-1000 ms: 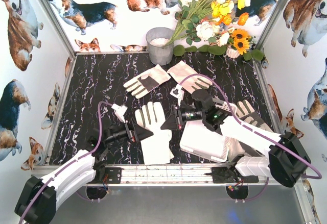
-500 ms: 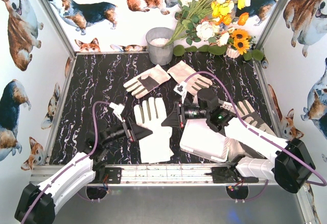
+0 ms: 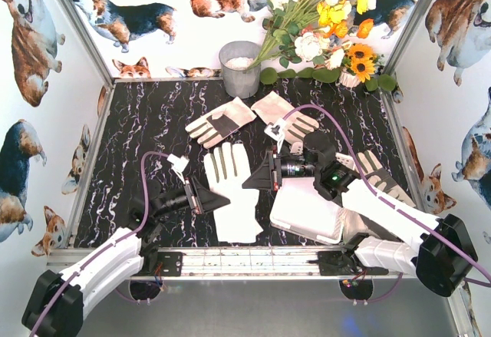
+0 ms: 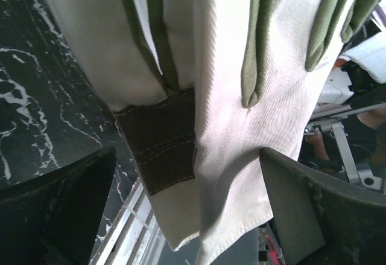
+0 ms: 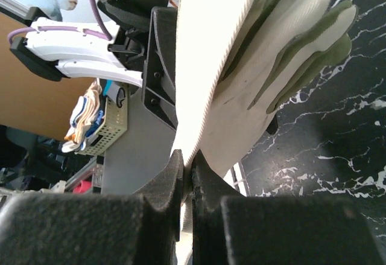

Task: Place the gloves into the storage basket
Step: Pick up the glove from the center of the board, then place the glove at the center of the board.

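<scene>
Top external view: four cream-white gloves are visible on the black marbled table (image 3: 130,145).

- The largest, the centre glove (image 3: 232,199), has its plain white side up, fingers pointing far and cuff toward the near edge. It sits just left of the storage basket (image 3: 303,216), outside it.
- The basket is near-right on the table, white and rectangular, partly covered by the right arm.
- The right gripper (image 3: 255,179) is at the centre glove's right edge. In the right wrist view its jaws are pressed together on a fold of this glove's white fabric. The cloth rises from the pinch, with several finger layers fanned above the marble.
- The left gripper (image 3: 212,197) is at the same glove's left edge. In the left wrist view its jaws stand wide apart, one on each side of the cuff end, and nothing is clamped. A brown patch (image 4: 160,150) shows on an under layer there. I cannot tell whether this is one glove or two stacked.
- Far-centre glove (image 3: 219,121): grey-brown palm patch up, lying free.
- Second far glove (image 3: 285,119): just right of it, lying free.
- Right-side glove (image 3: 377,171): beside the right arm and partly hidden by it.
- A grey metal bucket (image 3: 240,68) stands at the far wall with flowers (image 3: 322,22) to its right.
</scene>
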Available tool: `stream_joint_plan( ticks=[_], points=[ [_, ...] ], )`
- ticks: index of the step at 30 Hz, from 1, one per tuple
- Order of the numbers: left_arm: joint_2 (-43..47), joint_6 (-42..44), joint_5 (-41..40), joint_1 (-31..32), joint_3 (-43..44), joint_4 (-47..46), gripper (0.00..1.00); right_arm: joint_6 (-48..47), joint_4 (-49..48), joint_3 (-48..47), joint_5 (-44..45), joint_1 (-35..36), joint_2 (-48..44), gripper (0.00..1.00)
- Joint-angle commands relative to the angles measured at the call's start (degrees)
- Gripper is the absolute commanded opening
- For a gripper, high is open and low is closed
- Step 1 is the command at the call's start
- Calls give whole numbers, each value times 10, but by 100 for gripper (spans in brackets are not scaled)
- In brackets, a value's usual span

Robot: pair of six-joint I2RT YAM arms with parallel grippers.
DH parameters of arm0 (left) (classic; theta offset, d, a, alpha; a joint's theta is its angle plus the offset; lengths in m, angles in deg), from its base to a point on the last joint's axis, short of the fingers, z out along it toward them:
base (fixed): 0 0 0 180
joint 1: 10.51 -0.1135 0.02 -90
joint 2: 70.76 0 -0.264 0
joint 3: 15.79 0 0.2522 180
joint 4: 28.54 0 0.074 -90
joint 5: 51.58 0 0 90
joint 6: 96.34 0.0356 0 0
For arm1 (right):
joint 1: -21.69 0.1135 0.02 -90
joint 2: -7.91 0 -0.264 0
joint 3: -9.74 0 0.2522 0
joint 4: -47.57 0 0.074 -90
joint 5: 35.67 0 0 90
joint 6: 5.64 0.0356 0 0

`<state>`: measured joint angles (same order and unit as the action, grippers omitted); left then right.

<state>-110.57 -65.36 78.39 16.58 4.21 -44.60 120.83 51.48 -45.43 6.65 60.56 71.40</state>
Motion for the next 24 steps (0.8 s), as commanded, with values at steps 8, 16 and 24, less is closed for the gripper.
stream_joint_plan(
  ticks=[8,16,24],
  points=[
    [12,-23,26,2,16,-67,100,-2,-56,-4,8,-2,1,0],
    [57,-22,-20,3,3,-33,84,-40,-14,1,47,-3,22,0],
    [80,-6,-61,3,-2,28,61,-61,24,-3,76,-4,17,0]
  ],
)
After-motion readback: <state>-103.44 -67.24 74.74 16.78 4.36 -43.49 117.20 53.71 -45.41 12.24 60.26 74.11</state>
